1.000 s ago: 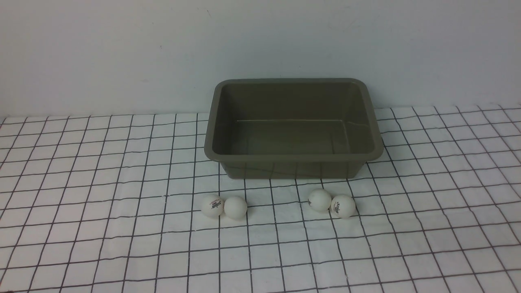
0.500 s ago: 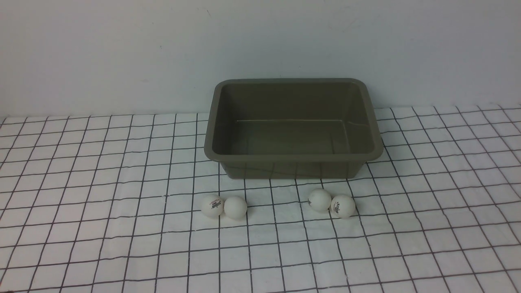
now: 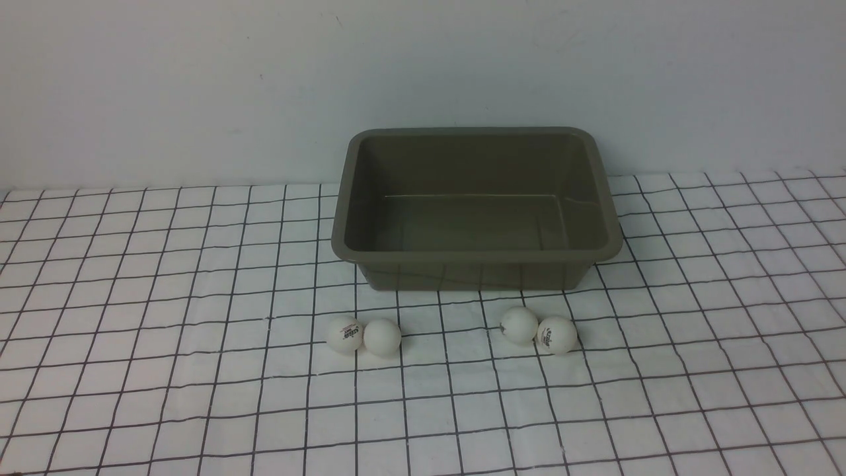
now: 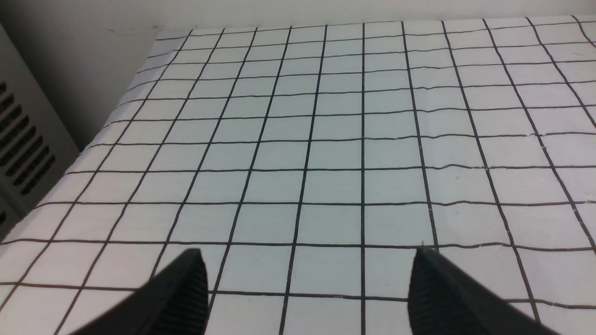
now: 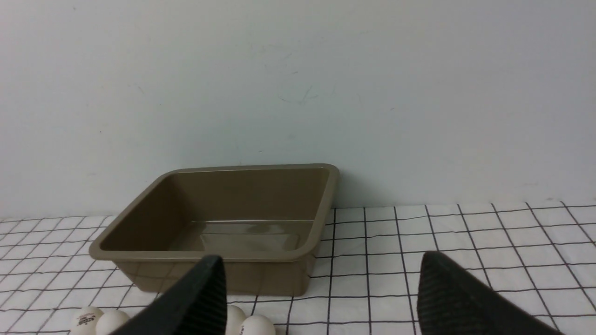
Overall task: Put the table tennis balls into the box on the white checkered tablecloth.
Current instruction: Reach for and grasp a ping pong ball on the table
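**A:** Where does the box sit?

**B:** The box (image 3: 476,274) stands upright on the white checkered tablecloth (image 3: 165,396), at the back edge of the bench (image 3: 132,192). It is close to the wall (image 3: 198,79) and somewhat right of the middle, with its mouth facing up.

**A:** And the table tennis balls?

**B:** All four lie on the cloth on the front-edge side of the box, near it but not touching it. By the box's front left corner, the left printed ball (image 3: 345,334) touches the left plain ball (image 3: 383,337) on its right. By the front right corner, the right plain ball (image 3: 519,324) touches the right printed ball (image 3: 557,334), which lies slightly nearer the bench's front edge. The two pairs are well apart.

**A:** What about the end effectors?

**B:** The left end effector (image 4: 305,251) is released. Its two dark fingers (image 4: 186,288) are spread wide with nothing between them, above bare checked cloth. The right end effector (image 5: 321,256) is released too, with its fingers apart and nothing in them. It faces the box from the front side, with the balls low in its camera's sight.
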